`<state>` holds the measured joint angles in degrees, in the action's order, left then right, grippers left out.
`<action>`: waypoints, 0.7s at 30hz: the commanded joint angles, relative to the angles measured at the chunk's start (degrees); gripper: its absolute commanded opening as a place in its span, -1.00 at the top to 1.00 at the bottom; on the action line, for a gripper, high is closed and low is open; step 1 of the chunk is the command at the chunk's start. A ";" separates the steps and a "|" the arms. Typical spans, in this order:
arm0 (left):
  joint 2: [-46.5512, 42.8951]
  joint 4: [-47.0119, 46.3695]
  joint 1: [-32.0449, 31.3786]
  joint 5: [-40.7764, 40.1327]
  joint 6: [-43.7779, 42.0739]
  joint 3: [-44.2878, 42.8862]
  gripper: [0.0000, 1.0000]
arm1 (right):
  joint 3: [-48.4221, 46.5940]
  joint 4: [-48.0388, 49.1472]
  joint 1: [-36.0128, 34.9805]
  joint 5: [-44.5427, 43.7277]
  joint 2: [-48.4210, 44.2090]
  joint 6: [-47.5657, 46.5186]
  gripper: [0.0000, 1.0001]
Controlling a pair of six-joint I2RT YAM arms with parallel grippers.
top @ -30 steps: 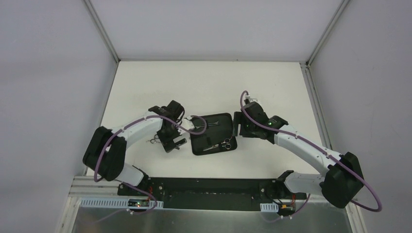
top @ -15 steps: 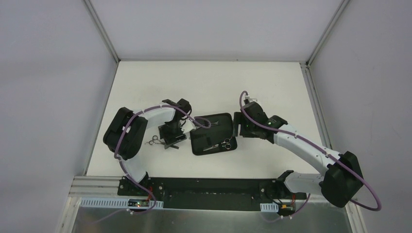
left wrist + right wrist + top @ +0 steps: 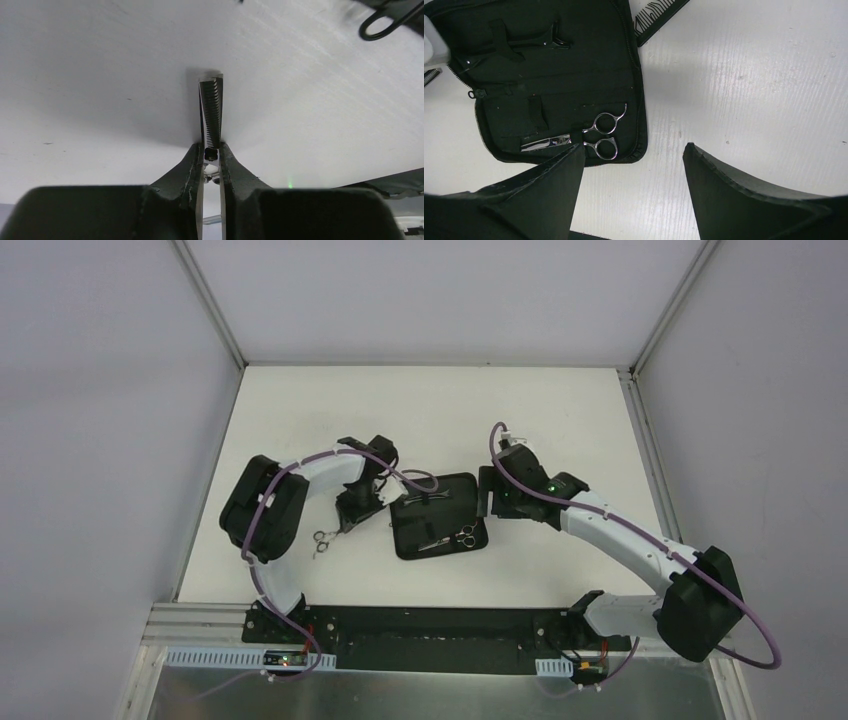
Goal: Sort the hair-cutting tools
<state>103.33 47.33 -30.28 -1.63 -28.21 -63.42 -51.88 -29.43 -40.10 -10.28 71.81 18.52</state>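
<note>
Scissors [image 3: 211,112] with a toothed blade are pinched by the middle in your left gripper [image 3: 211,147], low over the table [image 3: 100,75] just left of the case [image 3: 549,85], so I think they go into it next. Your right gripper [image 3: 634,146] hangs wide open and empty by the case's right edge, near the other scissors [image 3: 601,136] inside, maybe to hold the case flat.

The scissors [image 3: 574,137] are silver, the case [image 3: 574,75] black.

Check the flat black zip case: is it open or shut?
Open. The flat black zip case lies spread flat, inner pockets exposed, holding silver ring-handled scissors and a thin dark clip.
</note>
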 commanded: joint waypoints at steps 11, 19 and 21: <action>-13.91 -7.28 -0.22 14.83 5.16 0.07 1.00 | -3.41 0.27 1.07 3.21 2.51 3.23 -0.52; -19.28 -7.80 -0.50 19.53 8.29 -0.63 1.00 | -6.74 8.81 1.19 16.51 5.37 10.48 -0.51; -20.14 -8.60 -0.73 21.07 9.22 -0.90 1.00 | -7.36 12.36 1.19 19.58 6.65 13.40 -0.51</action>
<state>85.49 39.33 -30.39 14.74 -21.45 -63.46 -55.96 -25.10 -39.09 0.80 76.75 25.41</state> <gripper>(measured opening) 0.126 0.758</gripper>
